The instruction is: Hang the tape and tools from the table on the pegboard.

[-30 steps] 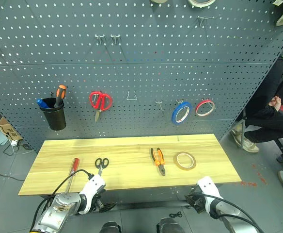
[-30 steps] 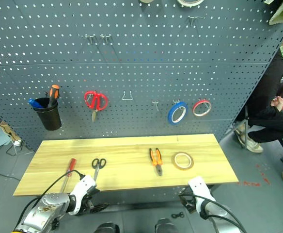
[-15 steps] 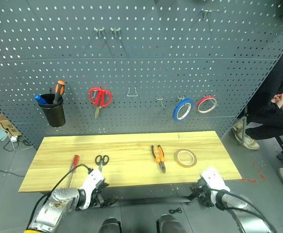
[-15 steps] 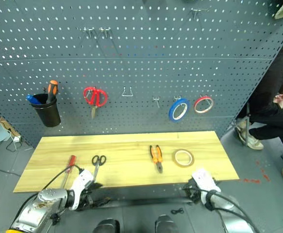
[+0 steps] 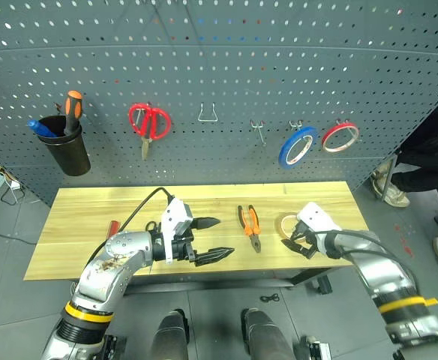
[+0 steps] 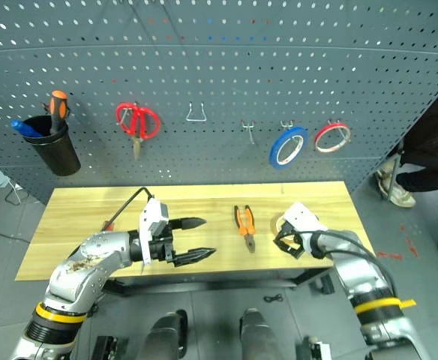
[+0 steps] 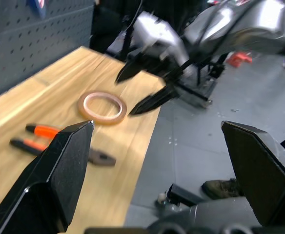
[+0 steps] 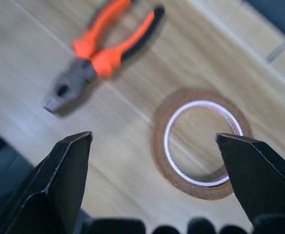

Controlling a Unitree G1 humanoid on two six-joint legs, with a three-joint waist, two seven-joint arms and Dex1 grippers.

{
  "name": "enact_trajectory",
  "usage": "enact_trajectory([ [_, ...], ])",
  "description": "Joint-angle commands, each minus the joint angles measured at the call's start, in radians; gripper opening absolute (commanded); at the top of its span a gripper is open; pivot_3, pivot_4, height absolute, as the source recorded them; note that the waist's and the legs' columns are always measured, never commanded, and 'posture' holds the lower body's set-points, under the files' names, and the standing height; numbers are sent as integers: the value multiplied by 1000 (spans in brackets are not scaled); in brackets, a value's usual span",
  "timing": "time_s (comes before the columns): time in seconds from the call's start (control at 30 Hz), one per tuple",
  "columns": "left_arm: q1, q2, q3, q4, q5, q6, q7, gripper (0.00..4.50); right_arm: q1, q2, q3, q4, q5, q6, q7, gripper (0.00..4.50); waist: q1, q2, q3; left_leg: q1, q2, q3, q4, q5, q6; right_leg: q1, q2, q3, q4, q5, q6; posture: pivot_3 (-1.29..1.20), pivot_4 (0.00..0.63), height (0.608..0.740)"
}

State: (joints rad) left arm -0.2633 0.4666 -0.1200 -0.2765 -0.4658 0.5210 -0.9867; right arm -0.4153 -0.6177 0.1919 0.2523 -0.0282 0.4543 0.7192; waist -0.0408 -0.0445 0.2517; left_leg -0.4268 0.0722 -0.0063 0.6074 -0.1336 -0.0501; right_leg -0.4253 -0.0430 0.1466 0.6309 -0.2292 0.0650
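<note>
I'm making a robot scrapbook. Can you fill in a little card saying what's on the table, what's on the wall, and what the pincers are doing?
On table: tape, pliers, red-handled screwdriver
On pegboard: red scissors, blue ring, red ring, black cup
Left pincer: open, empty, above the table
Right pincer: open, empty, over the tape

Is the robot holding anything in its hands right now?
No. Both the left gripper and the right gripper are open and empty. The tape and pliers lie on the table.
</note>
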Motion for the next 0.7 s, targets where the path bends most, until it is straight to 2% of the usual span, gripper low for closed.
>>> enact_trajectory([
  [0.03,-30,8,4,5,-30,-28,-44,4454,-94,9,22,150,-31,-41,30,4500,0,1,18,-1,0,0,0,-1,1,0,0,1,0,-1,1,68,350,740],
  [0.17,-36,28,8,22,-34,-43,-80,4454,-166,27,53,300,-61,-97,55,4500,2,1,50,-6,-2,-2,1,-4,6,-3,0,1,0,1,12,75,379,740],
  [0.33,-50,63,20,47,-39,-57,-127,4454,-264,77,76,530,-98,-159,64,4500,4,0,70,-15,-3,-3,1,-5,6,-11,-1,1,1,0,13,89,392,740],
  [0.47,-52,66,22,40,-46,-51,-128,4454,-310,95,74,646,-117,-193,64,4500,11,-1,76,-15,-3,-4,2,-5,5,-11,-1,1,1,0,14,106,390,740],
  [0.57,-45,65,31,6,-74,-33,-115,4500,-318,102,65,671,-116,-189,77,3751,14,-2,76,-15,-3,-4,2,-5,5,-10,-1,1,1,0,14,114,387,740],
  [0.7,-48,55,42,-27,-109,-7,-85,4500,-299,103,60,649,-116,-182,88,2367,22,-2,76,-15,-3,-5,2,-5,5,-10,-1,0,1,0,14,124,375,740],
])
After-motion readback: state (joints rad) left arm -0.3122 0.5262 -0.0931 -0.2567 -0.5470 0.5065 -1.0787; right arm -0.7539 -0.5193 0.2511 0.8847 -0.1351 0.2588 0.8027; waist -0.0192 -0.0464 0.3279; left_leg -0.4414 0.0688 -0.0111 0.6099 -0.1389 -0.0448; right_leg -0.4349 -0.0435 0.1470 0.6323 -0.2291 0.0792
